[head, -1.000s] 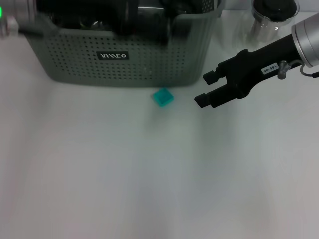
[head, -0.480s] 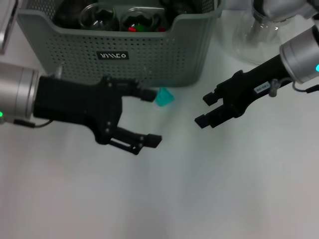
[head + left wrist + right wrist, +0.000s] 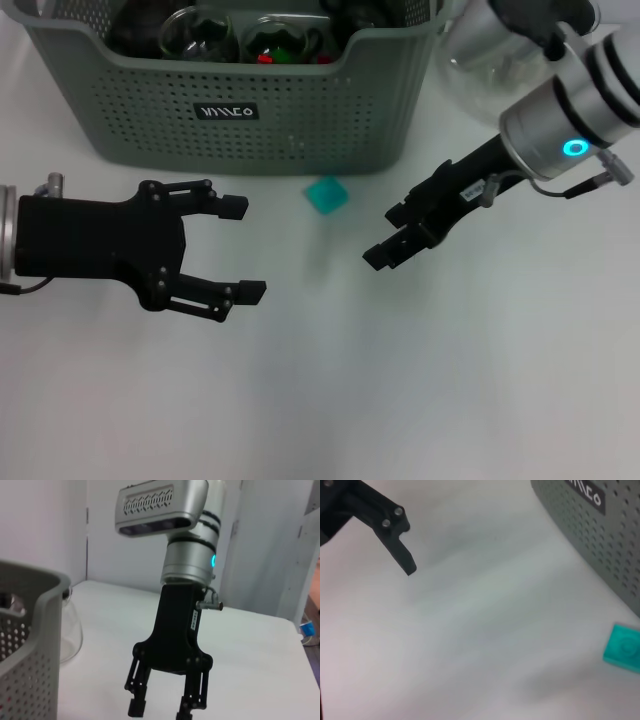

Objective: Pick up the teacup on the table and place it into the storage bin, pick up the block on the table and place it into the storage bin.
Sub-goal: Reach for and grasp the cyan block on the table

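Note:
The storage bin (image 3: 300, 110) stands at the back of the table, with its black label facing me. Two clear glass cups (image 3: 195, 30) stand inside it; I cannot tell which is the teacup. The teal block (image 3: 326, 194) lies on the table just in front of the bin, and the right wrist view shows the block (image 3: 624, 649) near the bin (image 3: 600, 525). My left gripper (image 3: 243, 248) hovers open and empty to the left of the block. To the block's right, my right gripper (image 3: 385, 237) is open and empty too, also seen as the right gripper (image 3: 165, 710) in the left wrist view.
A large clear glass vessel (image 3: 480, 50) stands on the table right of the bin, behind my right arm. The left wrist view shows the same glass vessel (image 3: 70, 630) beside the bin wall (image 3: 30, 645). White tabletop stretches across the foreground.
My left arm has come down from over the bin and drawn back to the left, gripper open. My right gripper has shifted slightly left and nearer, toward the block. The block has not moved.

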`<action>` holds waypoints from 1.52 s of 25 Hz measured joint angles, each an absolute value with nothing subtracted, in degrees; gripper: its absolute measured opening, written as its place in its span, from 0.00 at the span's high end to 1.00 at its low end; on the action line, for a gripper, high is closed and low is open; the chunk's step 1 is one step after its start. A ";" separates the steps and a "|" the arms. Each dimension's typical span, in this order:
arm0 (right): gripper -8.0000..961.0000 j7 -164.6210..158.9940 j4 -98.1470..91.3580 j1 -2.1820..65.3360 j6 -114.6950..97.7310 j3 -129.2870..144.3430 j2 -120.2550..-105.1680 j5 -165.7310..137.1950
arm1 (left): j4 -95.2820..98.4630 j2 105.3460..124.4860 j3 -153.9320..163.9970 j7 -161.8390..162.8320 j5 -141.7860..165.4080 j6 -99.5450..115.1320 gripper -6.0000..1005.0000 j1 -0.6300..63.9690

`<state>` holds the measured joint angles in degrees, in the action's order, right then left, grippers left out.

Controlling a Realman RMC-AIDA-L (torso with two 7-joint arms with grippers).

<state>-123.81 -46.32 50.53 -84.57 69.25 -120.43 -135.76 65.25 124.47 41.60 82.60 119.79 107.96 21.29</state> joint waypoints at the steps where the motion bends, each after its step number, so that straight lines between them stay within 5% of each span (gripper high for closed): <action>1: 0.20 -124.90 -46.30 50.94 -84.13 70.01 -120.48 -135.71 | 65.25 124.47 41.52 82.54 120.15 107.92 0.05 21.29; 38: 0.21 -154.98 -46.23 57.81 -65.53 95.71 -120.82 -136.16 | 64.32 124.36 41.13 80.64 121.29 107.48 0.05 21.93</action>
<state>-154.98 -46.23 57.81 -65.53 95.71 -120.82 -136.16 64.32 124.36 41.13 80.64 121.29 107.48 21.93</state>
